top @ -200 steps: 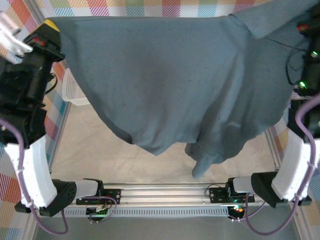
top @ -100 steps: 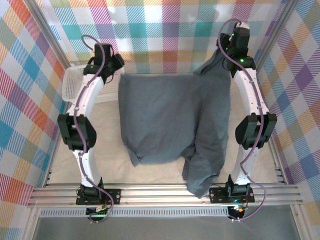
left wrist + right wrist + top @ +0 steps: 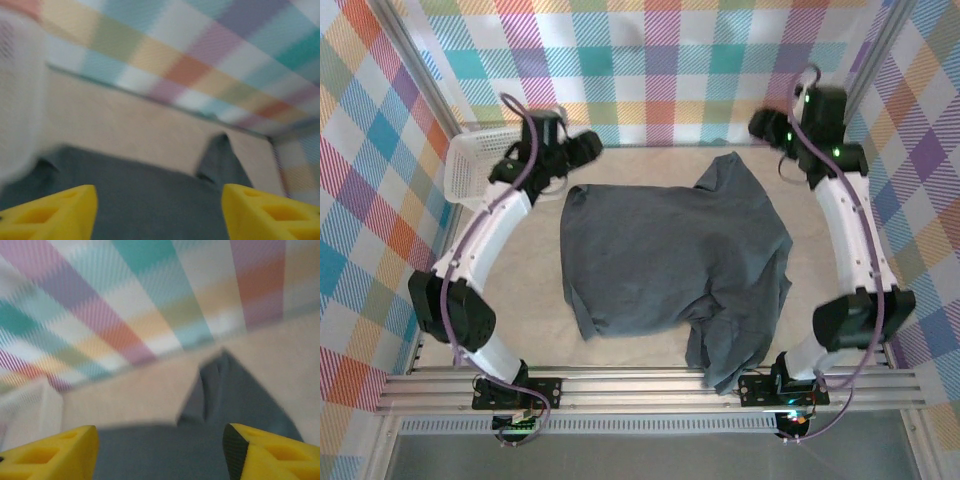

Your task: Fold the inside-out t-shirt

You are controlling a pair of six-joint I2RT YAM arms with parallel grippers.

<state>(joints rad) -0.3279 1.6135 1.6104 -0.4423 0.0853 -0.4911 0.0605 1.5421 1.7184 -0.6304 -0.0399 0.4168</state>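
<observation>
From above we see the t-shirt (image 3: 670, 260) rumpled at centre frame, the left gripper (image 3: 582, 148) off its upper left, the right gripper (image 3: 765, 125) off its upper right. Left wrist view: our yellow fingers (image 3: 55, 212) spread and empty, t-shirt (image 3: 150, 200) across the bottom. Right wrist view: fingers (image 3: 270, 452) likewise spread and empty, t-shirt (image 3: 240, 410) at lower middle and right

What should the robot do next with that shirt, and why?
Probably the right arm should swing toward the near edge and lower onto the bunched corner of the t-shirt to pull it flat. Both arms' jaws stand open and empty near the far wall, and that corner lies crumpled, spilling over the near rail, so the shirt isn't ready to fold.
</observation>
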